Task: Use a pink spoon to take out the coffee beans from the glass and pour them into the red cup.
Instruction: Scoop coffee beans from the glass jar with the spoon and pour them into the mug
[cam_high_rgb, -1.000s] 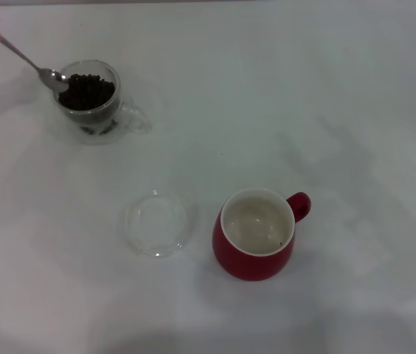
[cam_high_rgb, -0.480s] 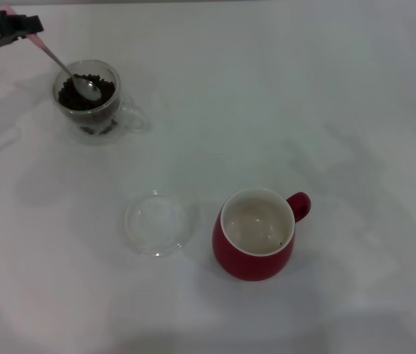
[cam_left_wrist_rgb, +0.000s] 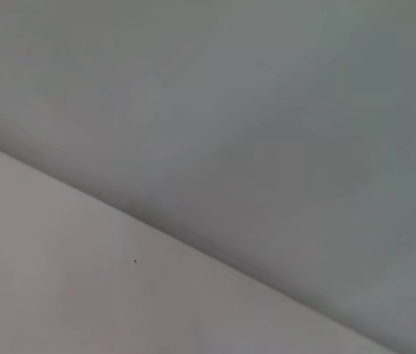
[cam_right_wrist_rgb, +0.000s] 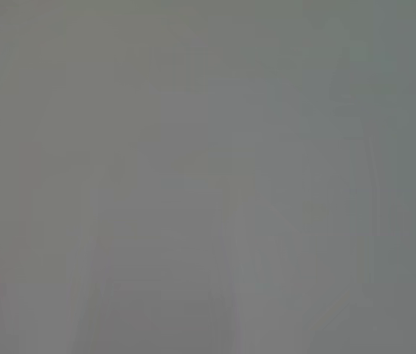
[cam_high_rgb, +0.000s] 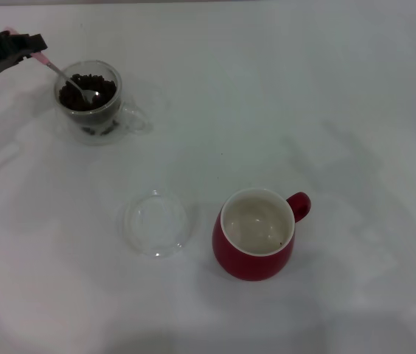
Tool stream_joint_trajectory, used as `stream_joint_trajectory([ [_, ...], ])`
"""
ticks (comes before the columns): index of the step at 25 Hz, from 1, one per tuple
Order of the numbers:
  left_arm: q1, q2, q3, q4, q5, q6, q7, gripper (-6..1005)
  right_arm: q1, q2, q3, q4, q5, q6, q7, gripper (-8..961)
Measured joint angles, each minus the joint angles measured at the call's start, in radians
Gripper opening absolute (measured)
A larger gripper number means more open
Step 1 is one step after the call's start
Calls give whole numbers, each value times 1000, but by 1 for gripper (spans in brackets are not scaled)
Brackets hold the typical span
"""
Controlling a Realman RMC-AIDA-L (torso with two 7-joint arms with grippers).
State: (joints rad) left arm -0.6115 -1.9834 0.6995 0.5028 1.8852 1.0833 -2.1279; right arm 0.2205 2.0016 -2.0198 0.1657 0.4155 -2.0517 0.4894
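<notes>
Clear round dish (cam_high_rgb: 156,223) just beside red cup (cam_high_rgb: 254,237), apart from glass (cam_high_rgb: 90,103).

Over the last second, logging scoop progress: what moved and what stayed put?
The left gripper came in toward the glass, tipping the pink spoon from the rim down into the coffee beans. The glass, red cup and clear dish stayed put.
</notes>
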Motion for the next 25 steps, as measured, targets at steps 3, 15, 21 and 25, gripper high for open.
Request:
stream_joint_trajectory([
  [3,25,-3,1,-3,-42,1,-13,130,1,-2,-1,0,0,3,0,739],
  [15,102,-13,-2,-72,-239,31,-24,129,8,-12,-2,0,1,-3,0,738],
  [21,127,-15,-2,-87,-302,77,-22,130,13,-21,-2,0,0,0,0,738],
  [25,155,-15,-1,-106,-366,115,-11,130,18,-25,-2,1,0,4,0,738],
])
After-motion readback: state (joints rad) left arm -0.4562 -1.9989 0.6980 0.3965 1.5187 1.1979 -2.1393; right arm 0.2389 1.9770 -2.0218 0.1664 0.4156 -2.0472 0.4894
